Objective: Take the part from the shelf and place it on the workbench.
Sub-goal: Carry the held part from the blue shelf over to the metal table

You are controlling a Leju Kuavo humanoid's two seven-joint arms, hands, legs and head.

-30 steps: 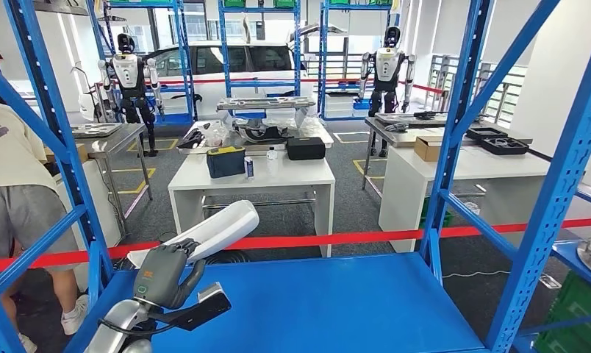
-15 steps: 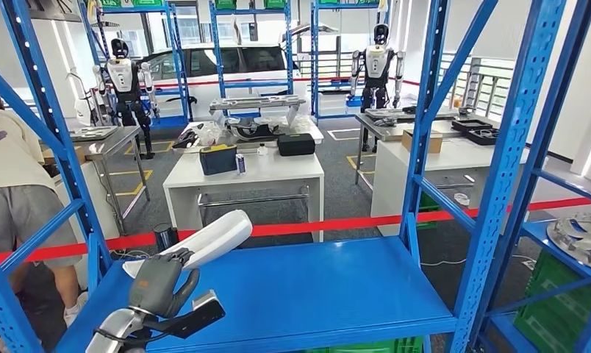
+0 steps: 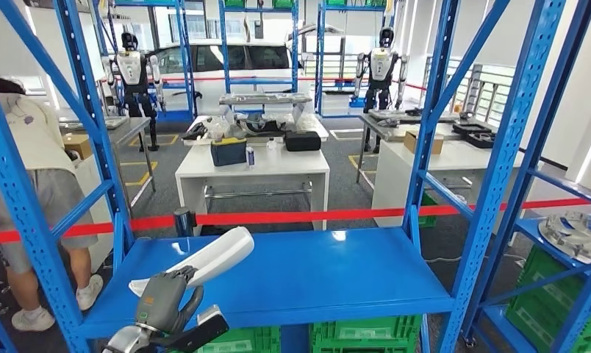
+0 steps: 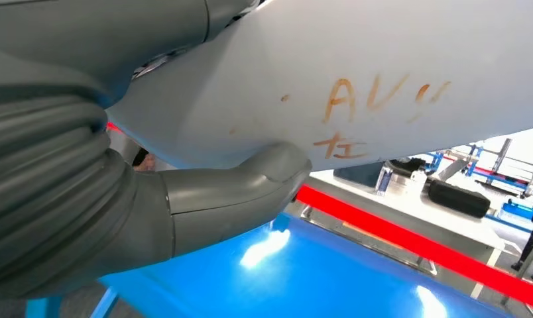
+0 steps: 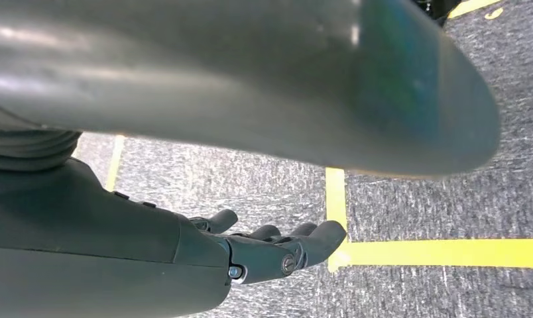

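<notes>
Left robot hand (image 3: 162, 298) holds one white part (image 3: 204, 258) above one blue shelf (image 3: 314, 276).

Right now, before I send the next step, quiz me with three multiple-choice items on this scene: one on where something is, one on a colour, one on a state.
1. Where is the white part?
A. lying flat on the white table beyond the tape
B. in the left hand, above the near left of the blue shelf
C. in a green crate under the shelf

2. What colour is the writing on the part?
A. orange
B. green
C. black

3. What is the right hand doing?
A. holding the part
B. gripping a shelf post
C. holding nothing, over grey carpet with yellow lines

Answers: 1 B, since the head view shows the left hand gripping the part's near end over the blue shelf. 2 A, since the left wrist view shows orange marks on the part's pale surface. 3 C, since the right wrist view shows the right hand with nothing in its fingers, above the floor.
</notes>
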